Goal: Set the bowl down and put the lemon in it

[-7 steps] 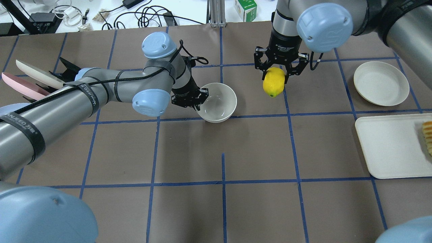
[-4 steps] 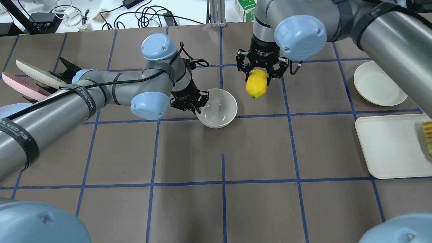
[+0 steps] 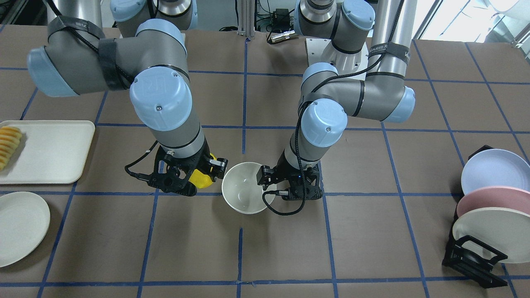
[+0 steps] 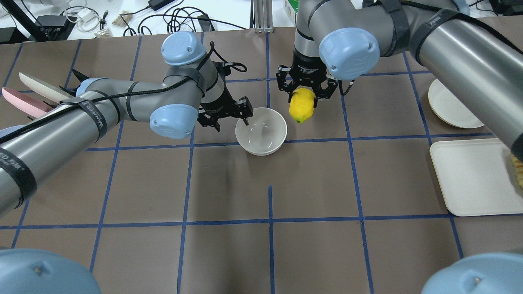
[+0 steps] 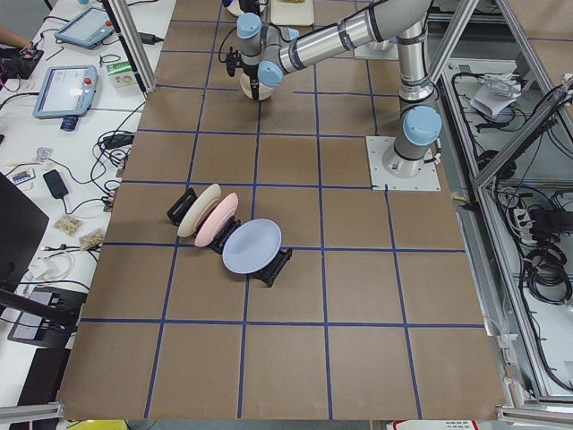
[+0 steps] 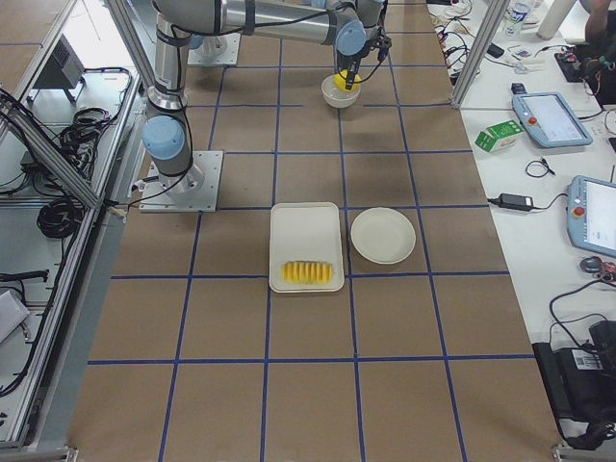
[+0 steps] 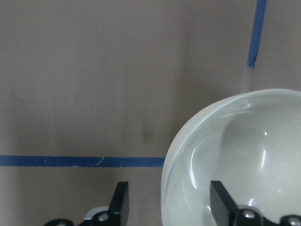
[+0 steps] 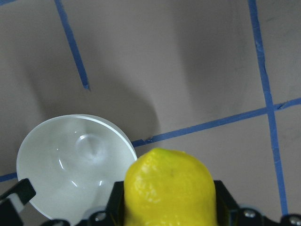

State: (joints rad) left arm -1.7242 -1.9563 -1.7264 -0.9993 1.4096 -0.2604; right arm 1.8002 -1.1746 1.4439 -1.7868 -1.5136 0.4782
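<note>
On the far left, well apart from the left gripper (image 4: pixel 231 120), a black rack (image 3: pixel 472 258) holds pastel plates (image 3: pixel 488 203) on their edges. The left gripper stands low over the brown table (image 4: pixel 269 253), and its jaws are wide apart. In the left wrist view one finger (image 7: pixel 120 202) is outside the bowl (image 4: pixel 261 130) and the other finger is inside it, so the rim passes between them and I see a gap on both sides. The bowl sits upright on the table and has nothing inside.

Just to the right of the bowl, the right gripper (image 4: pixel 303 100) points down and its jaws are closed around the lemon (image 4: pixel 301 106). The lemon hangs between the fingers with its pointed end down, above the table, beside the rim of the bowl and not over its middle.

Further to the right, well apart from the right jaws, a flat cream plate (image 4: pixel 451 108) lies on the table. Next to it is a pale tray (image 4: pixel 470 179) with a row of orange-yellow slices (image 3: pixel 9 147) at its outer end.
</note>
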